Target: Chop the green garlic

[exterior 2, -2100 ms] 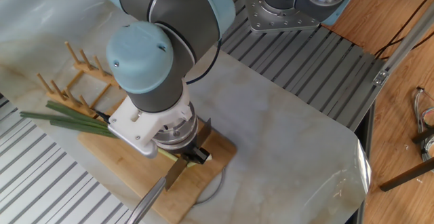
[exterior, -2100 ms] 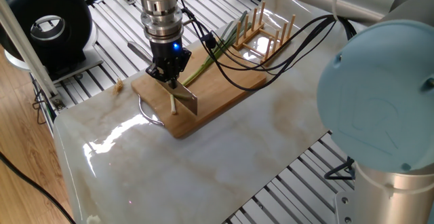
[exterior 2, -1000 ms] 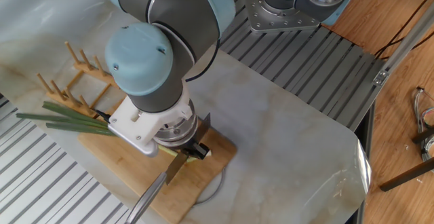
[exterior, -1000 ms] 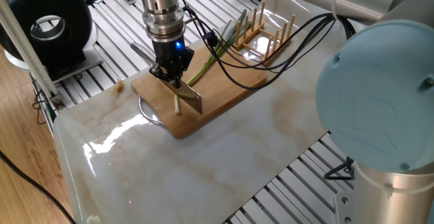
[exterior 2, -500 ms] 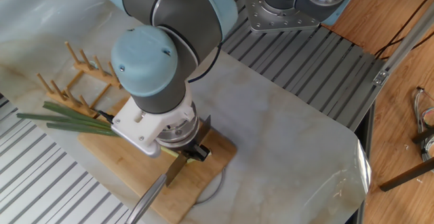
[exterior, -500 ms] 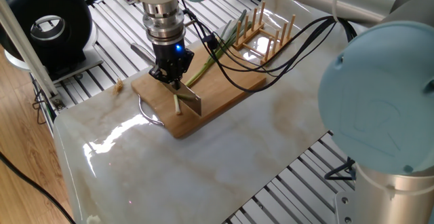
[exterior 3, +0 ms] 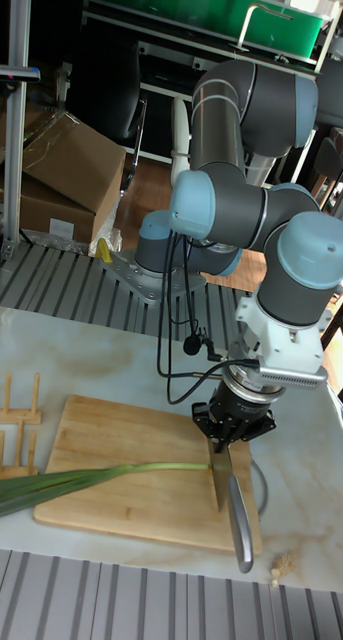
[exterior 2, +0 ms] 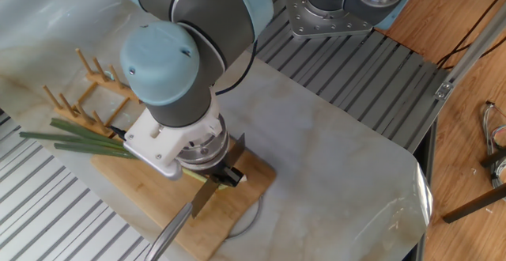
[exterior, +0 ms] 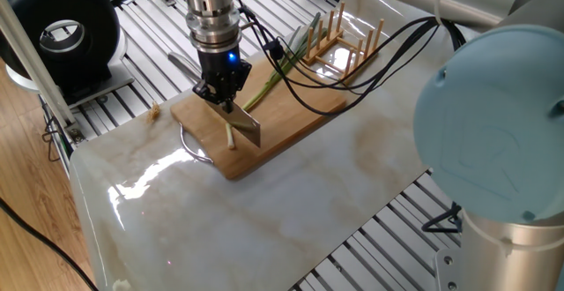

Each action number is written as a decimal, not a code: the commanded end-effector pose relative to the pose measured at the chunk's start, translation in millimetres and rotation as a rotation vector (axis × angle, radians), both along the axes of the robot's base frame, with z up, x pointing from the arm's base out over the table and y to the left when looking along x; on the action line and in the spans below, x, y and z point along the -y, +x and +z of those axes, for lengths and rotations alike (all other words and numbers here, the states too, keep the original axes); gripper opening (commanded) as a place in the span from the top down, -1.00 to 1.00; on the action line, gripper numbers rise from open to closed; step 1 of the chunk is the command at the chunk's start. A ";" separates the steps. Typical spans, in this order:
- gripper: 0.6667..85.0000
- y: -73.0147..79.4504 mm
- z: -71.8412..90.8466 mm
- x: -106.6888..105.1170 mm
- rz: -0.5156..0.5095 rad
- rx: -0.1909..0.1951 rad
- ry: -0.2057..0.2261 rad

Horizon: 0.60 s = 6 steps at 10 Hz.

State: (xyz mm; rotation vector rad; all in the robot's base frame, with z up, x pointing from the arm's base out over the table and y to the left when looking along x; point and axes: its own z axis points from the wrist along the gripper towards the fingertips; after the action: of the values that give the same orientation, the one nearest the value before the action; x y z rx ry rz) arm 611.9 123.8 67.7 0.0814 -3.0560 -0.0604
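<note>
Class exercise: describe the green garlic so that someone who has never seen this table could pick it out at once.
Find the wooden cutting board on the marble table. Lying across it is the green garlic: one thin, long stalk running from the knife in the gripper out past the board's edge. Unlike the upright wooden peg rack nearby, it is green and lies flat.

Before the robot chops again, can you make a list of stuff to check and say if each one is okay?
1. Knife held tight in the gripper: ok, the gripper is shut on it.
2. Green garlic lying on the cutting board: ok, the pale end is on the board; the dark leaves hang off the edge.
3. Blade across the stalk, not along it: ok in the tall fixed view.
4. Blade raised clear for another stroke: not yet; it is down at the board.
5. Cutting board flat on the table: ok.
6. Wooden rack out of the knife's way: ok, it sits past the board's far end.
</note>
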 end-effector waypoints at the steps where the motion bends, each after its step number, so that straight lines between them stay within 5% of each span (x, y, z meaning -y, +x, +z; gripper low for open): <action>1: 0.98 3.4 1.6 -2.1 -0.010 0.005 0.013; 6: 0.98 5.7 -11.4 -1.0 -0.018 0.012 -0.009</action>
State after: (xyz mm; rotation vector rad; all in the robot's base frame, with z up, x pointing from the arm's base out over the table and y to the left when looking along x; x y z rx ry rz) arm 615.3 122.4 60.9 0.0672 -3.0628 -0.0399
